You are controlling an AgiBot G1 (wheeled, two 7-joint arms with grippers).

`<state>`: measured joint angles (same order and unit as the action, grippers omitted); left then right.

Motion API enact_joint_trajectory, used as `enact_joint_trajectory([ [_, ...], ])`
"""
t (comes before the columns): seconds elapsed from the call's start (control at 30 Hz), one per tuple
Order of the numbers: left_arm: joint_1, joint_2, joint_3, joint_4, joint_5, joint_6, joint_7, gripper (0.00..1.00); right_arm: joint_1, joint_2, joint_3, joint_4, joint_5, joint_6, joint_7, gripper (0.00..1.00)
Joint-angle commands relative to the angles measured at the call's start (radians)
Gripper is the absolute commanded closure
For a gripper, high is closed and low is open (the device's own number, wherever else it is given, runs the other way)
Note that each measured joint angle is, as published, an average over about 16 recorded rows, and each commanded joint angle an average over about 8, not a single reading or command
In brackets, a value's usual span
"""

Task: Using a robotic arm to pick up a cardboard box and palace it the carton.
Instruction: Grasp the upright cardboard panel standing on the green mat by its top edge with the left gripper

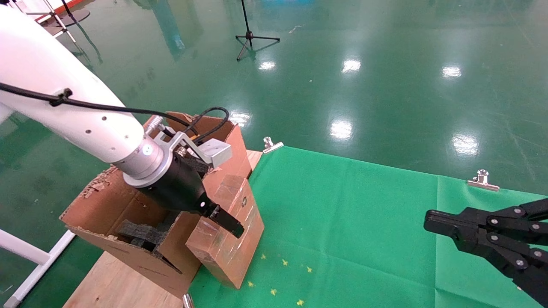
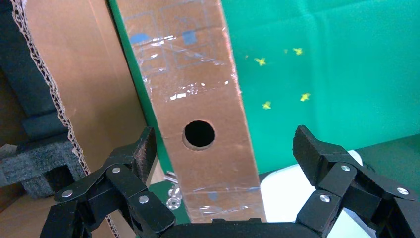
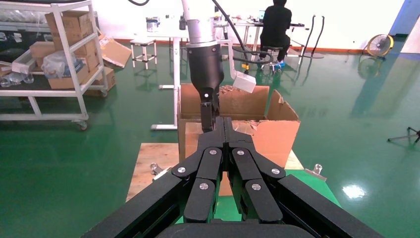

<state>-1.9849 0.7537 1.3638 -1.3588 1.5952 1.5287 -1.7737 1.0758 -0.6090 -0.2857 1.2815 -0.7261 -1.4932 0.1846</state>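
- Brown taped cardboard box [image 1: 227, 233] stands on the green cloth [image 1: 364, 222] of the bench, just beside the carton [image 1: 141, 222], which holds black foam [image 1: 139, 233].
- Left claw [image 2: 223, 148] on the robotic arm [image 1: 64, 102] hangs over the box, spread wide and gripping nothing.
- Right claw [image 3: 225, 130] sits well apart from the carton, fingers pressed together, empty.

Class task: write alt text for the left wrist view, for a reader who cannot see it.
The left end effector, fingers open, straddles the small taped cardboard box with a round hole. The box stands on green cloth beside the carton, which holds black foam.
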Motion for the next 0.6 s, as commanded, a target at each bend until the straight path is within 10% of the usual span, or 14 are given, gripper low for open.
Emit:
enact_joint_trajectory([
  [0.03, 0.001, 0.002, 0.012, 0.000, 0.003, -0.003, 0.000, 0.00, 0.000, 0.000, 0.000, 0.000, 0.000, 0.000, 0.000, 0.75],
  [0.13, -0.002, 0.004, 0.022, -0.001, 0.008, -0.009, 0.012, 0.02, 0.000, 0.000, 0.000, 0.000, 0.000, 0.000, 0.000, 0.38],
  [0.23, -0.004, 0.005, 0.027, -0.001, 0.012, -0.012, 0.018, 0.39, 0.000, 0.000, 0.000, 0.000, 0.000, 0.000, 0.000, 0.01],
  [0.4, -0.005, 0.005, 0.026, -0.001, 0.013, -0.013, 0.016, 1.00, 0.000, 0.000, 0.000, 0.000, 0.000, 0.000, 0.000, 0.00],
  [0.6, -0.003, 0.005, 0.022, -0.001, 0.010, -0.011, 0.013, 1.00, 0.000, 0.000, 0.000, 0.000, 0.000, 0.000, 0.000, 0.00],
])
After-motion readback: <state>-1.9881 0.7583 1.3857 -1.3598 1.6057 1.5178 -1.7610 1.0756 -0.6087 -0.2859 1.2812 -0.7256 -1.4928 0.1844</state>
